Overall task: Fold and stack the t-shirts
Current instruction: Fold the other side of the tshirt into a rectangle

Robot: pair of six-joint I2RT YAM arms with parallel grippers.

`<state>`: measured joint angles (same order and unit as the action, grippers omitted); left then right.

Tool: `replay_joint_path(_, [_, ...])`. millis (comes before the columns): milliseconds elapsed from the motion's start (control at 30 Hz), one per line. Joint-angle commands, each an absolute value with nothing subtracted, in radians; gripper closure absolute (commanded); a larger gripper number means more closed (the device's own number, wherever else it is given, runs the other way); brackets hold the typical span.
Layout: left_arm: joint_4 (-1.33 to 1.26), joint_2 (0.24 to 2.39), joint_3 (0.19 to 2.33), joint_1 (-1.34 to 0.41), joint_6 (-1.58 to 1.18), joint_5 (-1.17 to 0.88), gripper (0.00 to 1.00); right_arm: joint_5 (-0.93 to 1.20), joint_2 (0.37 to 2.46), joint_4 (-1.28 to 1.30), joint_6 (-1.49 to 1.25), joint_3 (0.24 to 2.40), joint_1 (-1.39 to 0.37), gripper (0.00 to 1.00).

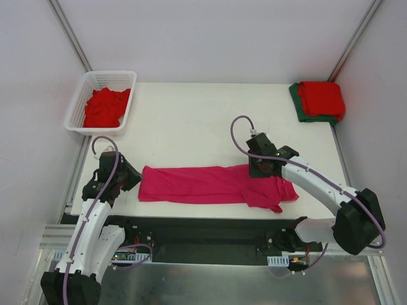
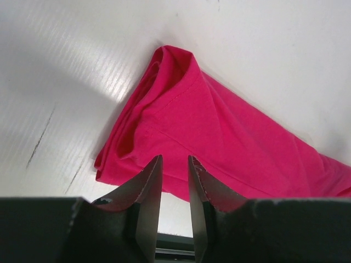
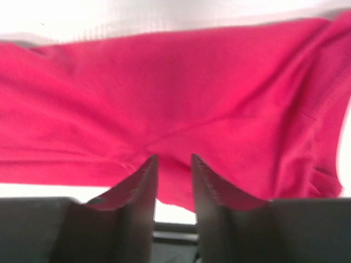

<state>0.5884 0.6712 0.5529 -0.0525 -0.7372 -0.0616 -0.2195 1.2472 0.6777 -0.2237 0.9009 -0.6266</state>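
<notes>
A magenta-pink t-shirt (image 1: 203,184) lies folded into a long strip along the near part of the table. My left gripper (image 1: 131,179) is at its left end. In the left wrist view the jaws (image 2: 175,159) stand slightly apart just above the shirt's rolled end (image 2: 219,126), with nothing between them. My right gripper (image 1: 259,170) is over the sleeve end. In the right wrist view its jaws (image 3: 174,158) stand slightly apart with the tips a little way above the cloth (image 3: 164,93). A folded red t-shirt (image 1: 322,98) lies on a dark green one (image 1: 297,105) at the back right.
A white lattice basket (image 1: 111,74) at the back left holds crumpled red t-shirts (image 1: 105,107). White walls close in the table on the left, back and right. The table's near edge runs just below the pink shirt.
</notes>
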Motion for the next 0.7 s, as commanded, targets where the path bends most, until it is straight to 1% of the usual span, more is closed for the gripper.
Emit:
replay_joint_path(0, [0.555, 0.65, 0.519, -0.069, -0.727, -0.035, 0.74, -0.16, 1.366, 0.529, -0.206, 0.933, -0.637, 0.74])
replay_joint_path(33, [0.554, 0.647, 0.514, -0.072, -0.732, -0.034, 0.74, -0.156, 1.383, 0.52, -0.206, 0.939, -0.637, 0.83])
replay_joint_path(100, [0.551, 0.635, 0.503, -0.078, -0.733, -0.028, 0.74, -0.144, 1.42, 0.492, -0.204, 0.953, -0.641, 0.91])
replay_joint_path(133, [0.552, 0.632, 0.5, -0.08, -0.733, -0.023, 0.74, -0.138, 1.451, 0.485, -0.204, 0.957, -0.643, 0.98])
replay_joint_path(433, [0.549, 0.623, 0.466, -0.094, -0.736, -0.008, 0.73, -0.123, 1.528, 0.457, -0.206, 0.965, -0.655, 0.99])
replay_joint_path(567, [0.545, 0.646, 0.459, -0.103, -0.736, -0.005, 0.69, -0.123, 1.529, 0.456, -0.206, 0.962, -0.655, 0.98])
replay_joint_path(600, [0.542, 0.656, 0.457, -0.107, -0.736, 0.024, 0.68, -0.123, 1.531, 0.457, -0.204, 0.962, -0.657, 0.99])
replay_joint_path(667, [0.538, 0.669, 0.453, -0.115, -0.738, 0.034, 0.68, -0.123, 1.531, 0.457, -0.204, 0.962, -0.658, 0.99])
